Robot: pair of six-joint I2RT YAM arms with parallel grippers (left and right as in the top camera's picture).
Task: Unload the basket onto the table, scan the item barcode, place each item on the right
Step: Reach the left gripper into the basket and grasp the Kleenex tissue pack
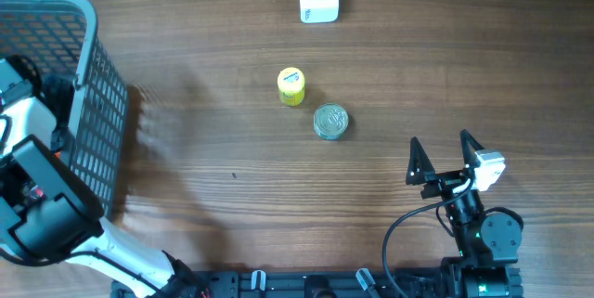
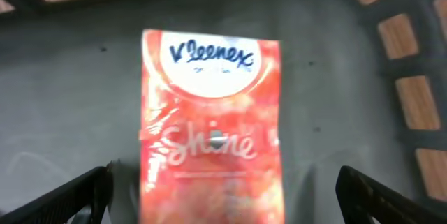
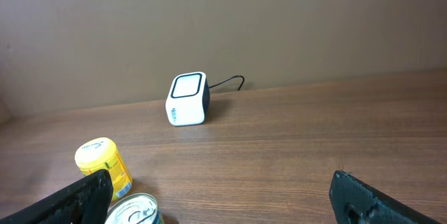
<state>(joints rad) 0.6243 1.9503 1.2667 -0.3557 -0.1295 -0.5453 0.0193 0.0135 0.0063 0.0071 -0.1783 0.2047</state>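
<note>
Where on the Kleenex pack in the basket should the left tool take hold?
Probably grip the Kleenex pack across its short width, pinching both long edges mid-length, from straight above. It lies flat on the basket floor, the open left tool straddles it, and the walls block side approaches.

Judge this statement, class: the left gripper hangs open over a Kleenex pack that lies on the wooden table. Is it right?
Not quite. The left gripper does hang open over the Kleenex pack, but the pack lies on the grey floor of the basket, not on the wooden table. The left wrist view shows this, with the mesh wall behind the pack.
</note>
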